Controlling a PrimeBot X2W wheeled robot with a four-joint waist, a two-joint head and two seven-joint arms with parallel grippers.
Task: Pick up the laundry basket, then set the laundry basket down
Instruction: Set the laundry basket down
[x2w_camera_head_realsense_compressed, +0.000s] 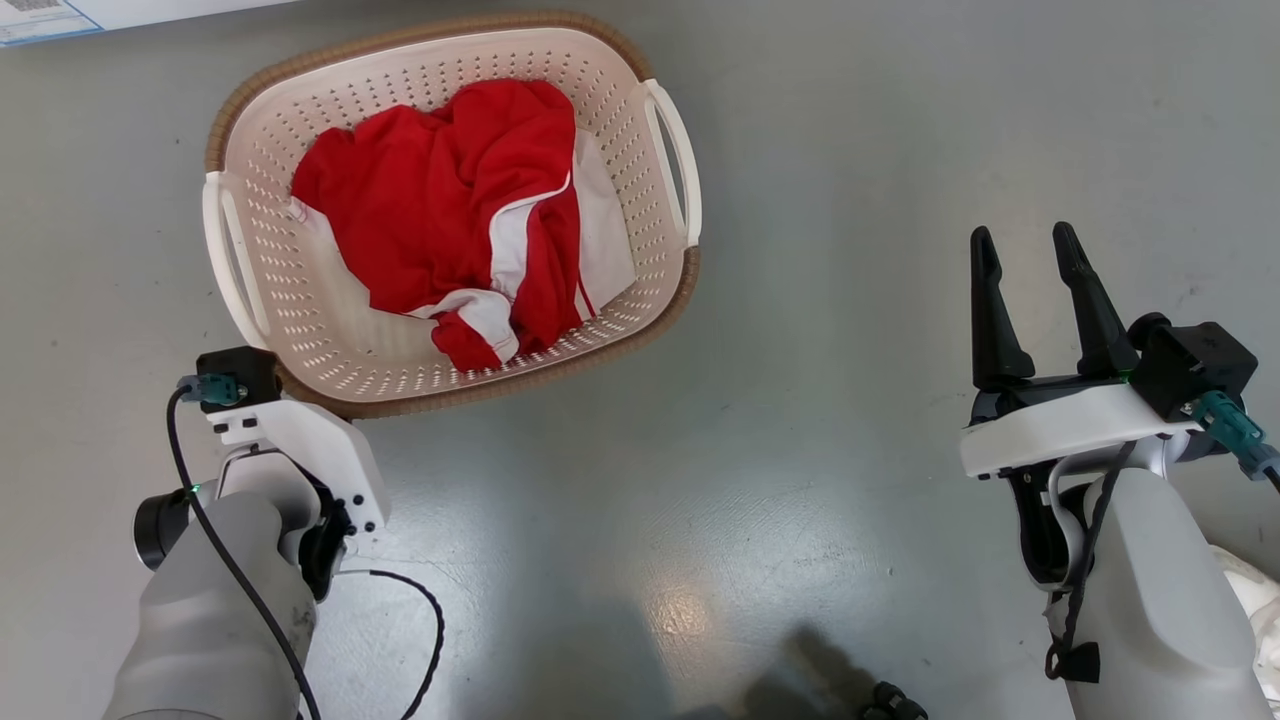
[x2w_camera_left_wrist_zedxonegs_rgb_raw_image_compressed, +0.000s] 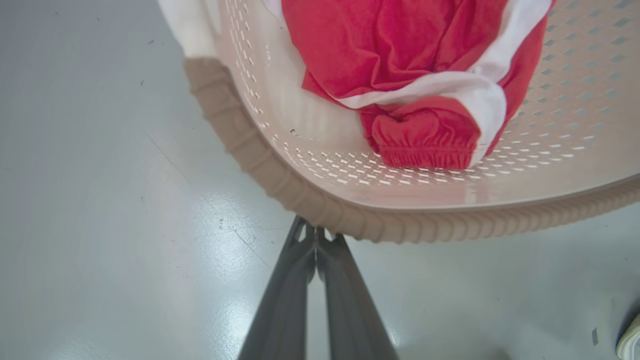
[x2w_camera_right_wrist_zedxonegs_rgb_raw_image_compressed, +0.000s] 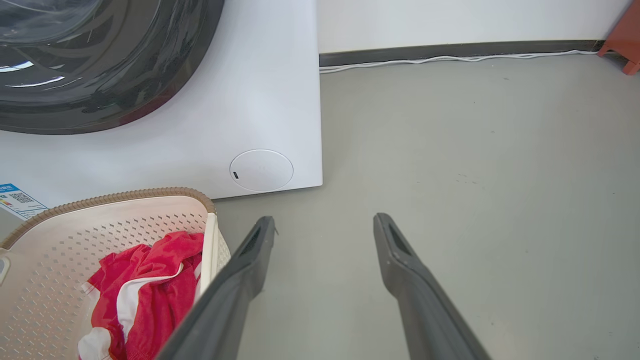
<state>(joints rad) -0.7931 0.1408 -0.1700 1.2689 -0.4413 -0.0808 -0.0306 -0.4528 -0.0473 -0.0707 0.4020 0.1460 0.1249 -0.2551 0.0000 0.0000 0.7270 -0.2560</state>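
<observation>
The laundry basket (x2w_camera_head_realsense_compressed: 330, 340) stands on the grey floor, cream and perforated, with a brown rim band and white side handles. A red and white garment (x2w_camera_head_realsense_compressed: 450, 190) lies inside it. My left wrist (x2w_camera_head_realsense_compressed: 290, 450) sits at its near left corner. In the left wrist view my left gripper (x2w_camera_left_wrist_zedxonegs_rgb_raw_image_compressed: 316, 237) is shut, fingers pressed together, tips right under the basket's brown rim (x2w_camera_left_wrist_zedxonegs_rgb_raw_image_compressed: 400, 225), nothing seen between them. My right gripper (x2w_camera_head_realsense_compressed: 1030, 250) is open over bare floor, well to the right of the basket. Its fingers (x2w_camera_right_wrist_zedxonegs_rgb_raw_image_compressed: 250, 250) spread wide.
A white washing machine (x2w_camera_right_wrist_zedxonegs_rgb_raw_image_compressed: 270, 100) with a dark door stands just behind the basket. A wall with dark skirting and a white cable (x2w_camera_right_wrist_zedxonegs_rgb_raw_image_compressed: 450, 59) runs behind open floor. A red-brown furniture leg (x2w_camera_right_wrist_zedxonegs_rgb_raw_image_compressed: 622, 40) is far right. A pale object (x2w_camera_head_realsense_compressed: 1250, 600) lies by my right forearm.
</observation>
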